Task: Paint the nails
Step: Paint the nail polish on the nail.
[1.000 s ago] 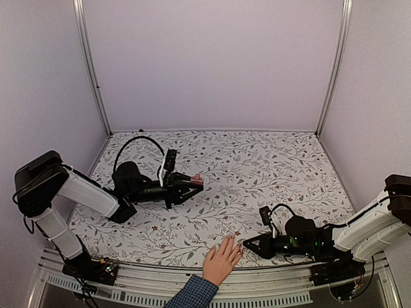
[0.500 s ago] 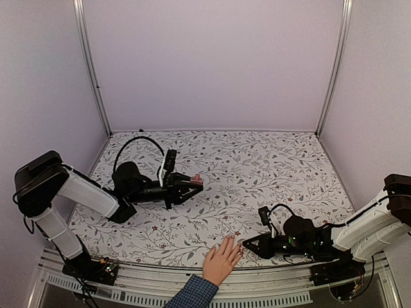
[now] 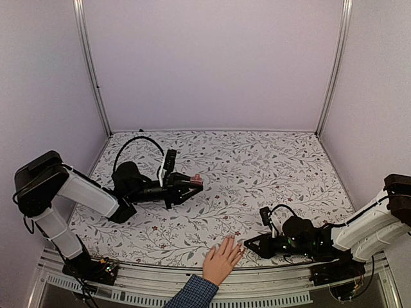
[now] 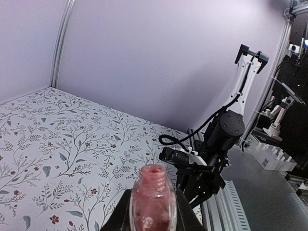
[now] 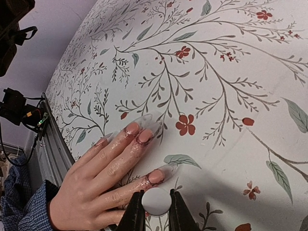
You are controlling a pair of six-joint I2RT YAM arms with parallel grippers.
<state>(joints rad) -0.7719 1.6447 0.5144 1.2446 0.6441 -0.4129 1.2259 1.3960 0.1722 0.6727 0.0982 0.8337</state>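
Several of the nails [image 5: 144, 136] show in my right wrist view. They tip the fingers of the person's hand [image 3: 221, 260], which lies palm down at the near edge of the worktop [image 3: 257, 160], with a blue checked cuff [image 3: 192, 292] behind it. The nails look pinkish and glossy, with smears on the skin around them. I judge them small, hard and slick, set on soft living fingers that may flinch. Nothing here is to be gripped, then; only a wet brush tip should touch, lightly, along each nail.

My right hand [image 5: 155, 214] is closed almost fully on a small white cap [image 5: 156, 201], pinched at its sides. It sits just beside the nail of the lowest finger in that view, and the brush beneath it is hidden from me. The cap looks light and smooth, so I'd want the pinch square to stop it twisting.

Farther out, well apart to the left, my left hand [image 4: 153, 214] clamps the open pink bottle [image 4: 153, 192] round its body. The neck is uncovered and points up in its wrist view. It looks like glass, light, and likely to spill if tipped.
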